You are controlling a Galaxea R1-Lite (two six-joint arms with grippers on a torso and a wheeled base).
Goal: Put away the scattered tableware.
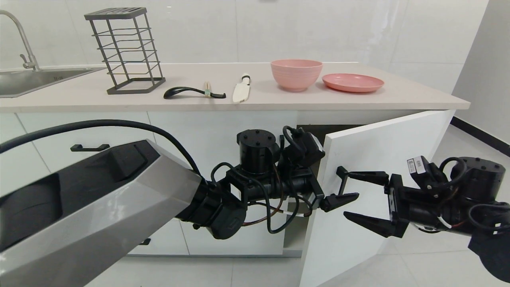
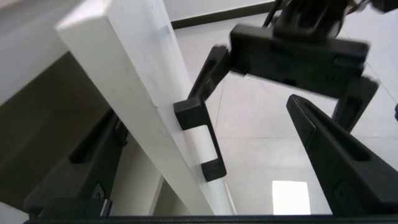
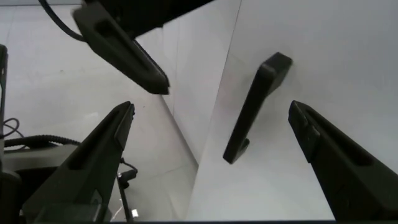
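The left gripper (image 1: 332, 199) is seen with its fingers apart, straddling the free edge of the half-open white cabinet door (image 1: 374, 135). Just beside it, the right gripper (image 1: 347, 194) is held spread around the door's black bar handle (image 1: 341, 181), not clamped on it. With both grippers crowded at one edge, a finger collision is risked, and the door could be knocked shut onto the inner left finger.

Farther off, on the beige countertop (image 1: 418, 99), the tableware is not yet stowed: a black long-handled spoon (image 1: 187, 91), pale wooden chopsticks (image 1: 207, 89), a white knife (image 1: 242, 90), a ribbed pink bowl (image 1: 296, 74) and a flat pink plate (image 1: 352, 82), with a black wire rack (image 1: 127, 50) nearby.
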